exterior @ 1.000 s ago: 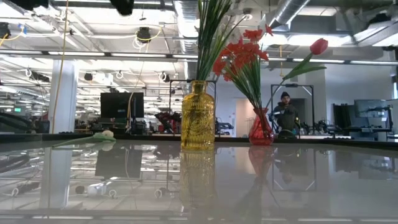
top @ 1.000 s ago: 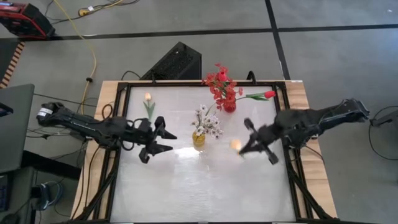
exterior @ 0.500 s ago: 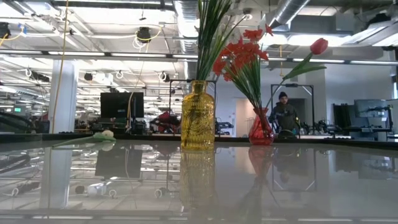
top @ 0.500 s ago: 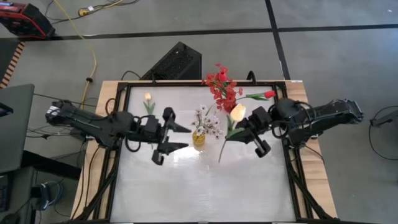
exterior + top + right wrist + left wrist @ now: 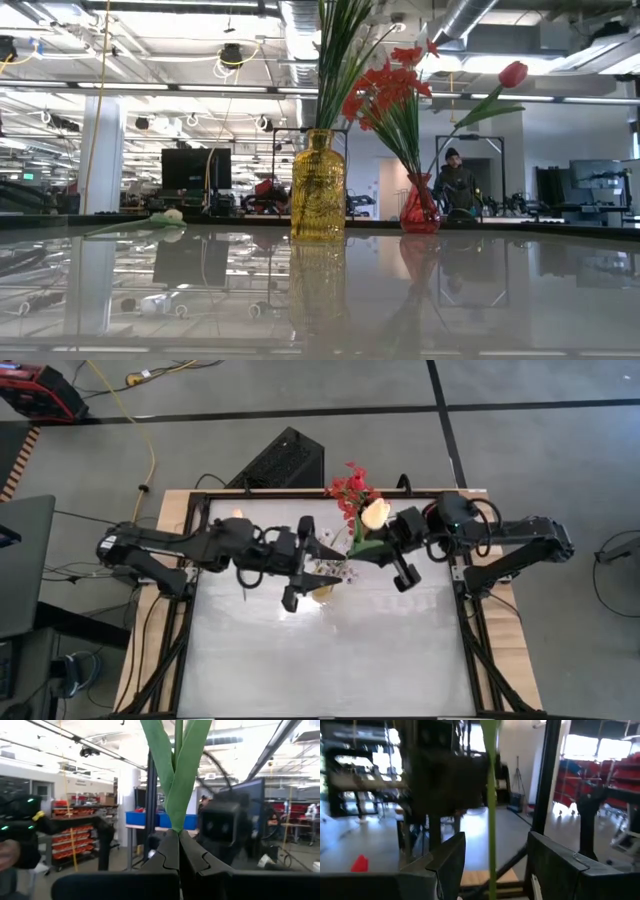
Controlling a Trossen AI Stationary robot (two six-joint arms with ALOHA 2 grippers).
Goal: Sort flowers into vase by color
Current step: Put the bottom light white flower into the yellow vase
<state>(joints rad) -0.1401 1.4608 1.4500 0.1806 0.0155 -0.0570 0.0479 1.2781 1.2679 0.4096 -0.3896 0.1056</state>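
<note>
While the right tool (image 5: 392, 552) stays out of the low view, I see it clamped on a peach tulip (image 5: 376, 514) just right of centre in the high view, beside the red vase (image 5: 420, 205). My left tool (image 5: 312, 565) stands apart over the yellow vase (image 5: 318, 186), a green stem (image 5: 491, 810) between its fingers (image 5: 445, 865). Another pale tulip (image 5: 150, 221) lies on the tabletop (image 5: 500, 300) at left.

No readable text, labels or numbers anywhere.
</note>
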